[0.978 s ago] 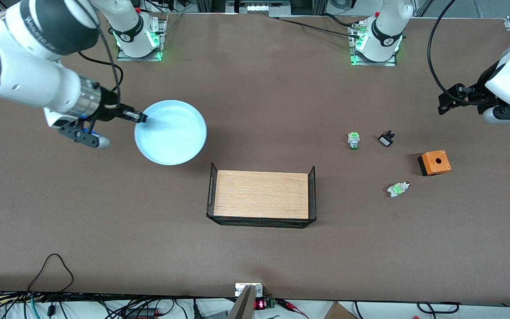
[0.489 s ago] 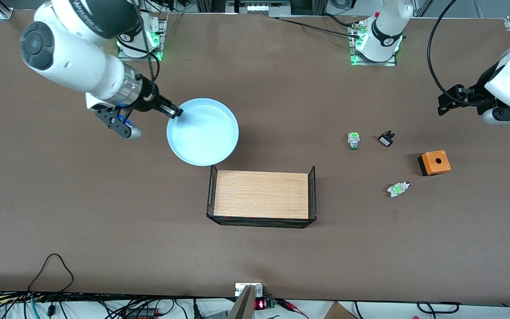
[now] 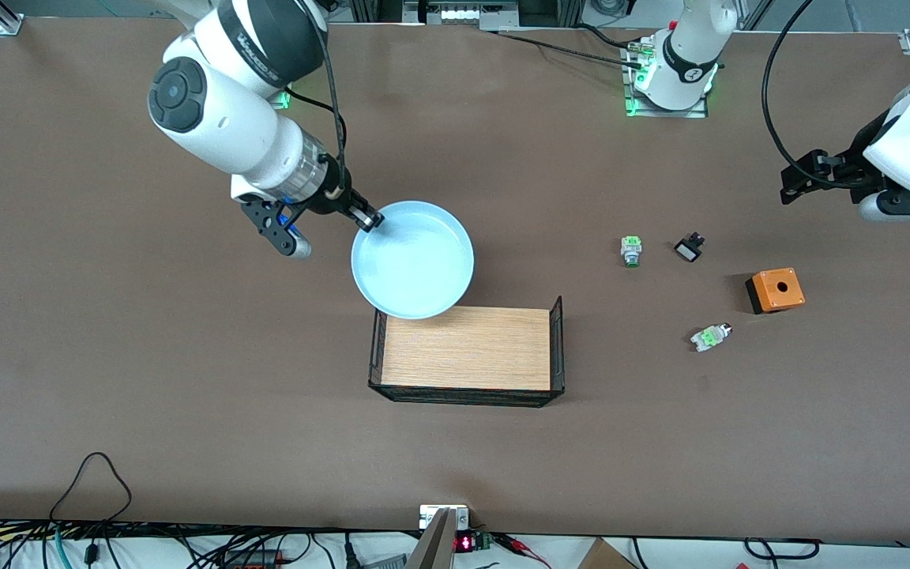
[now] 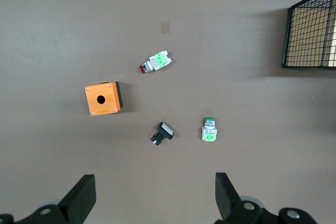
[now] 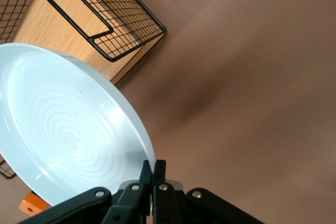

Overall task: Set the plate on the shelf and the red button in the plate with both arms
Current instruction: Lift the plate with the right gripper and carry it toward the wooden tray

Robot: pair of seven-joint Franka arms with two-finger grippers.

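1. Pale blue is the plate (image 3: 412,259), and it is seen carried in the air by its rim, its nearer edge just overlapping the farther edge of the wooden tray (image 3: 467,348) with wire-mesh ends.
2. The rim is pinched by the right gripper (image 3: 366,219), fingers clenched on it at the side toward the right arm's end of the table; the grip is confirmed in the right wrist view (image 5: 153,174).
3. The tray's board lies from the plate toward the front camera, so that, in all likelihood, is the way the plate must be brought before lowering.
4. The left gripper (image 3: 799,180) is held waiting over the left arm's end of the table, jaws spread wide and empty.
5. The red button (image 3: 710,337) lies on its side on the table, its long axis slanted, red end pointing toward the orange box (image 3: 775,289).
6. The left arm is plainly the nearer to it; a green-ended switch (image 3: 631,250) and a small black part (image 3: 689,248) lie farther from the camera.
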